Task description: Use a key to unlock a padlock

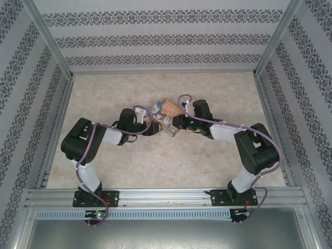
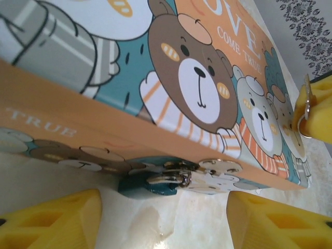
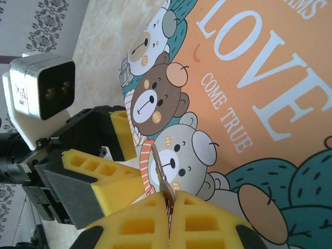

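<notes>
At mid-tabletop (image 1: 155,166): the box (image 1: 166,116) lies flat, lid up, with both arms reaching in on it from opposite sides.

- The padlock (image 2: 140,188) hangs at the lower edge of the box's orange side wall. Its shackle (image 2: 166,179) runs through the metal hasp (image 2: 220,168). The teal body sits low by the tabletop; I can't tell whether it touches.
- The left gripper (image 2: 163,223) faces that wall with its jaws apart, and the yellow pads (image 2: 52,220) straddle the padlock without touching it. My read: it's lined up to clamp the body so the lock can't swing when the key goes in.
- The right gripper (image 3: 169,207) has its pads pressed together on the key (image 3: 160,174), with the thin blade sticking out past the tips. It hovers above the lid's corner, near the left gripper and well short of the padlock. The key is held by its head, probably to leave the blade free for insertion.
- The keyhole isn't visible, so the approach angle is unknown.
- The lock still looks shut, shackle seated.

Count: 1 box, 1 padlock, 1 hasp, 1 key, 2 grippers.
</notes>
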